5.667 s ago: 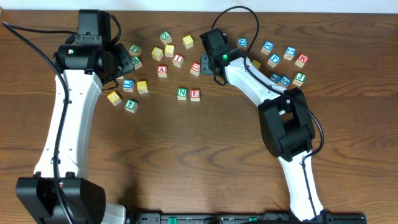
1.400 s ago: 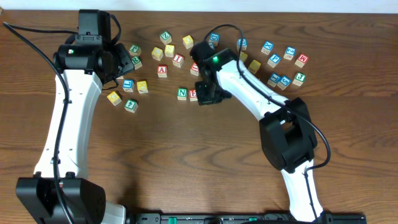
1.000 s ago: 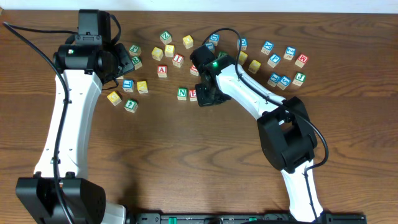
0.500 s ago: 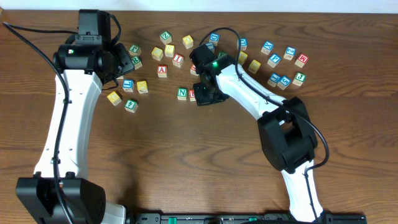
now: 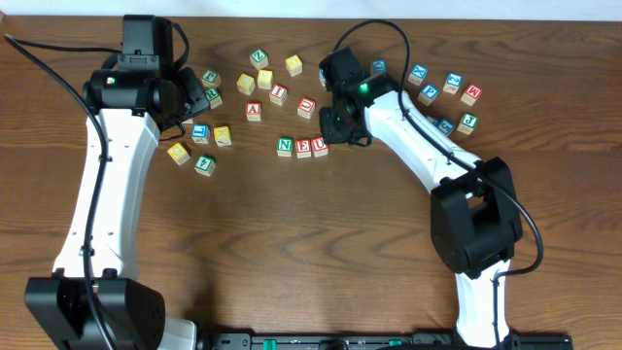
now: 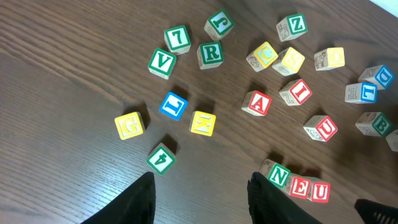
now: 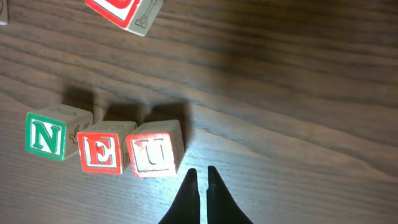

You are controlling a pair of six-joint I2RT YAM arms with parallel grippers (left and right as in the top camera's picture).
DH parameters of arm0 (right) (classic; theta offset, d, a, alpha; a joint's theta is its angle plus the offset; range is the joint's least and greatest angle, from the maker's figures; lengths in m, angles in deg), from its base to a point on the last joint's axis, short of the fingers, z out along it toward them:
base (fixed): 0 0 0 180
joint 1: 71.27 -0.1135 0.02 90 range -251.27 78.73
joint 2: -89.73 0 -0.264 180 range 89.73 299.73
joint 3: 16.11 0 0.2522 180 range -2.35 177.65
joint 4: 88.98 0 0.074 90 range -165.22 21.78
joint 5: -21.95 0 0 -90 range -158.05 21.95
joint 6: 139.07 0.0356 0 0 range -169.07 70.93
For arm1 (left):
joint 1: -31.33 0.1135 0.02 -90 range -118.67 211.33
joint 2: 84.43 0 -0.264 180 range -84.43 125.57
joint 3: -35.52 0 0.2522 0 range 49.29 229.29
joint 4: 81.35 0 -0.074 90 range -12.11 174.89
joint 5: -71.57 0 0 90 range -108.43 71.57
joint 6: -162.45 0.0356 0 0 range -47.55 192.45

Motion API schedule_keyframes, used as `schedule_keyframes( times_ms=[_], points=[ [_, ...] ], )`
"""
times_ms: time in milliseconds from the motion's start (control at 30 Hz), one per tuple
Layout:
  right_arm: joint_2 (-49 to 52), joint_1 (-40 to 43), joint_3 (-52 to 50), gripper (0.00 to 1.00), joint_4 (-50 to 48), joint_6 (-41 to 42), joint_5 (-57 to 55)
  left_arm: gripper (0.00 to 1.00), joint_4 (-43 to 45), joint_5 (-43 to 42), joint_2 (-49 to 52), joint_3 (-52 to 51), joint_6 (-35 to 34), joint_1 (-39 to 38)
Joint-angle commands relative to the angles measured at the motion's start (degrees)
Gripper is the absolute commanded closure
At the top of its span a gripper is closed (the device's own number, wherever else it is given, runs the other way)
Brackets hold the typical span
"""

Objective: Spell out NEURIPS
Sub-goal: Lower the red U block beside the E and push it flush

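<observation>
The dark wooden table carries 2 white arms and a scatter of letter cubes along its far side. The right gripper hangs clenched and empty, its 2 fingers pressed together just beside the lower right corner of the U cube, while the left gripper hovers with fingers spread and nothing between them, apart from that row. The N cube, E cube and U cube sit side by side near the table's middle, 3 in a line, with the green R cube and red I cube lying loose farther back.
</observation>
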Motion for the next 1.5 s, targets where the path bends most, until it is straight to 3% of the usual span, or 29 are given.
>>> schedule_keyframes(
  times_ms=[0, 500, 1467],
  points=[
    [0.8, -0.5, -2.8, 0.99, -1.9, 2.3, -1.4, 0.52, 0.0, 0.3, 0.0, 0.0, 0.5, 0.1],
    [0.8, -1.8, -9.8, 0.99, -11.4, 3.0, -0.9, 0.53, 0.0, 0.3, 0.0, 0.0, 0.5, 0.1],
    [0.8, -3.8, -10.0, 0.99, -10.7, 5.1, 2.2, 0.52, 0.0, 0.3, 0.0, 0.0, 0.5, 0.1]
  ],
)
